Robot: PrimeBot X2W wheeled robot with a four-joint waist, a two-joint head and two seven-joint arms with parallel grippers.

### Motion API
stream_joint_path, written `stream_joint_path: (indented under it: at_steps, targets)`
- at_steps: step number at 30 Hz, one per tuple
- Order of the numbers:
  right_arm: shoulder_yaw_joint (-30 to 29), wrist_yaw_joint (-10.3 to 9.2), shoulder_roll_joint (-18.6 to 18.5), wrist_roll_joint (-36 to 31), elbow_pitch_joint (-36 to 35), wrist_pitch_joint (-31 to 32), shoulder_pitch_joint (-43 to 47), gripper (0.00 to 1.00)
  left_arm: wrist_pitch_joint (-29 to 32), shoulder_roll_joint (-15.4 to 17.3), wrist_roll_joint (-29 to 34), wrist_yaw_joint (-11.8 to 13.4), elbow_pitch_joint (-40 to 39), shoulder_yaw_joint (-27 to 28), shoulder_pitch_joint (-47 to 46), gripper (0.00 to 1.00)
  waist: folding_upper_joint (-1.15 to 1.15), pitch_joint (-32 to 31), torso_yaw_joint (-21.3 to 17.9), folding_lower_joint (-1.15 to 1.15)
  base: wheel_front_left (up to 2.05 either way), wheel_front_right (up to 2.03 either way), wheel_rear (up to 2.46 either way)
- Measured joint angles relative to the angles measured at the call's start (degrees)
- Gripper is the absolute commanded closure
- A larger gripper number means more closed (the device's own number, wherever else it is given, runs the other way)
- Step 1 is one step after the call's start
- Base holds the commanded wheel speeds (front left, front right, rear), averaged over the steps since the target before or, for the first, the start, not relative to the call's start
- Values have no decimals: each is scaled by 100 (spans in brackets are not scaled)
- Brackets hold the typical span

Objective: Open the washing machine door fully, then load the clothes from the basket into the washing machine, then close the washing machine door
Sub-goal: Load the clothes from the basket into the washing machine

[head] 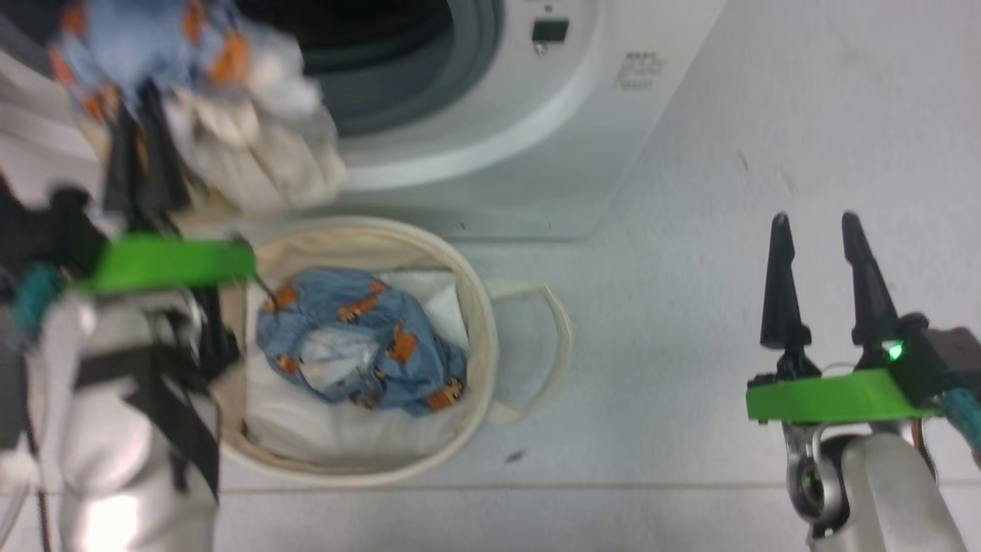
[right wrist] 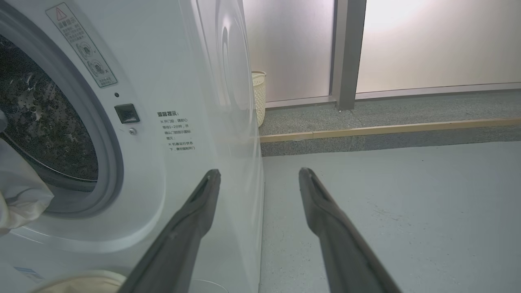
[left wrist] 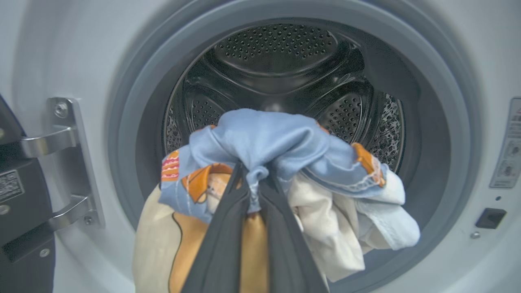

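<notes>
Clothes (left wrist: 264,134) hang bunched in the left gripper (left wrist: 254,175), its 2 fingers (left wrist: 220,244) clamped on the blue and cream fabric before the washing machine (left wrist: 488,49) opening. 1 blue garment (head: 360,345) lies in the basket (head: 481,307) at the machine's foot. Right gripper (head: 815,222), beside the machine, stands spread, empty.

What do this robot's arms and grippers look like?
The left gripper and right gripper each have two long, tapering dark fingers on a bright green bracket. The forearms are pale and glossy, with a teal cable at the wrist; a green light glows by the right one.
</notes>
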Motion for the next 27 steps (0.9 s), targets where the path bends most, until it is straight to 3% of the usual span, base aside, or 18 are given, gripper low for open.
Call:
stream_joint_path:
  at_steps: [4,9,15,20,27]
  targets:
    - [20,0,-1,32,-70,0,-243,0,-40,109,34,-122,609,308,-1048,100,0,516,-149,0,0,0,0]
    - [89,0,-2,527,-122,0,-485,0,-40,240,-216,-376,1363,839,-2303,100,0,1140,-348,1,0,0,0]
    - [354,0,-2,635,-107,0,-677,0,-41,445,68,-530,1804,949,-3421,100,0,1744,-633,1,0,0,0]
    - [377,0,-2,766,-109,0,-790,0,-41,549,304,-699,1780,923,-3954,100,0,2059,-893,1,0,0,0]
    - [376,0,-2,810,-125,0,-821,0,-47,594,490,-825,1058,868,-4364,100,0,2344,-1064,1,0,0,0]
